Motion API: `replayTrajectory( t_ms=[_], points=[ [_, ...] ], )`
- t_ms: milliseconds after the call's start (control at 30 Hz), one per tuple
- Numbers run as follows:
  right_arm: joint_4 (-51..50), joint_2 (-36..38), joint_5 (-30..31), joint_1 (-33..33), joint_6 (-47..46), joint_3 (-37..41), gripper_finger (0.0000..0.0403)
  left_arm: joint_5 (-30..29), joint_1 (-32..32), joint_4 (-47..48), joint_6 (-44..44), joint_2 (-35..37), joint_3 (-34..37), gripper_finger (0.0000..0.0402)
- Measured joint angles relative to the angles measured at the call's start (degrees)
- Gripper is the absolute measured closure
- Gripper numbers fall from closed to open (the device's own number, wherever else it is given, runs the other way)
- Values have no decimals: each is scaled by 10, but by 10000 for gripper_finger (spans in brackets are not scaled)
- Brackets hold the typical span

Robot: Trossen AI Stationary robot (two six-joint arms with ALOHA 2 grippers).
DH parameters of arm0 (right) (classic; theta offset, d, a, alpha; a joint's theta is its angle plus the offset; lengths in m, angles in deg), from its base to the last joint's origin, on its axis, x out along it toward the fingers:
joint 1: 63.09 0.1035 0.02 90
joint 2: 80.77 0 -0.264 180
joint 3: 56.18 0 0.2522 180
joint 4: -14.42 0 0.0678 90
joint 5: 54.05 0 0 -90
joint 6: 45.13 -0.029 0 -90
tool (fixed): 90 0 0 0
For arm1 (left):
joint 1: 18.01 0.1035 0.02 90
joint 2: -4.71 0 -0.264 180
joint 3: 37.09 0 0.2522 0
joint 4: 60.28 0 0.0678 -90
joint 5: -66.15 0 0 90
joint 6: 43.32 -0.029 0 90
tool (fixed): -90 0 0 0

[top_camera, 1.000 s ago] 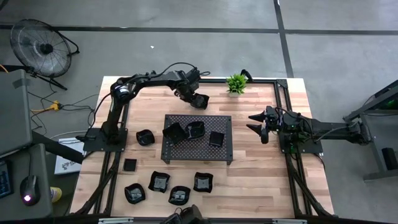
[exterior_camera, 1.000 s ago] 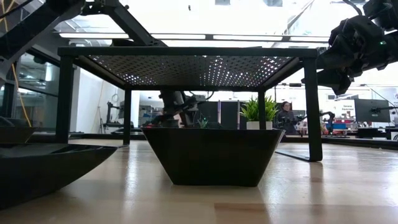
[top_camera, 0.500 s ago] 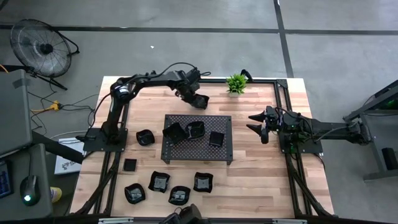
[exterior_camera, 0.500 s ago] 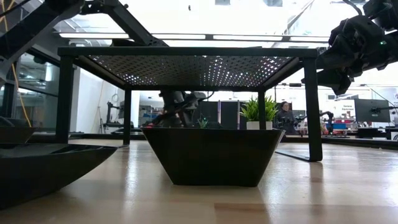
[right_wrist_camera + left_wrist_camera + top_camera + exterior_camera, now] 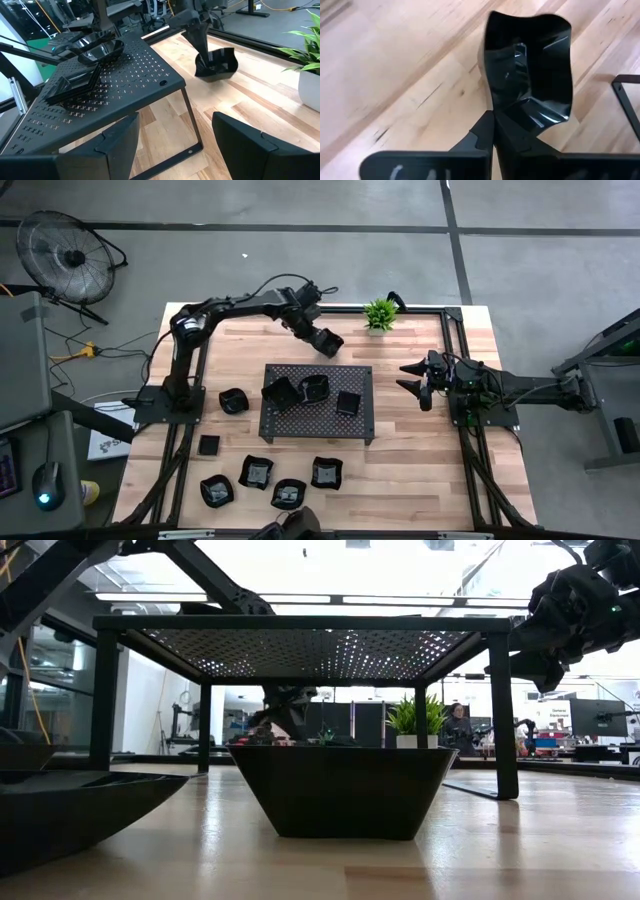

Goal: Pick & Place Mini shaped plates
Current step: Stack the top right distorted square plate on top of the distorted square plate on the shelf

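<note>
Beyond the far edge of the perforated tray (image 5: 318,402), toward the plant (image 5: 380,313): one mini plate (image 5: 327,341), glossy black, wavy-rimmed, pinched at its rim by left gripper (image 5: 493,120), fingers closed narrow on the wall; appears just above the bare wood. On tray top: three further plates (image 5: 309,390). On table left of and in front of tray: six more plates (image 5: 258,472), well apart. Right gripper (image 5: 414,380) at right of tray, fingers spread wide, holding nothing, waiting.

Handling, judged: light, rigid, slick glaze, likely chippable; thin upright rim the best purchase, as currently taken; flat base poor for pinching.

Change against half a second back: left gripper closed on the plate and lifted it slightly; right arm unmoved; remaining plates unmoved.
</note>
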Motion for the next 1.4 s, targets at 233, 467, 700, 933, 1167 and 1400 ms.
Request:
replayTrajectory(
  t_ms=[233,467,700,933,1167,1400],
  points=[
    [0,0,0,0,0,0,157,-6,17,-4,-17,46,1,400],
    [0,0,0,0,0,0,157,15,36,1,-53,115,1,400],
    [0,0,0,0,0,0,157,76,49,35,-105,189,0,400],
    [0,0,0,0,0,0,157,101,61,124,-164,263,0,401],
    [0,0,0,0,0,0,157,107,66,237,-231,326,1,401],
    [0,0,0,0,0,0,157,105,66,327,-286,377,1,401]
  ],
)
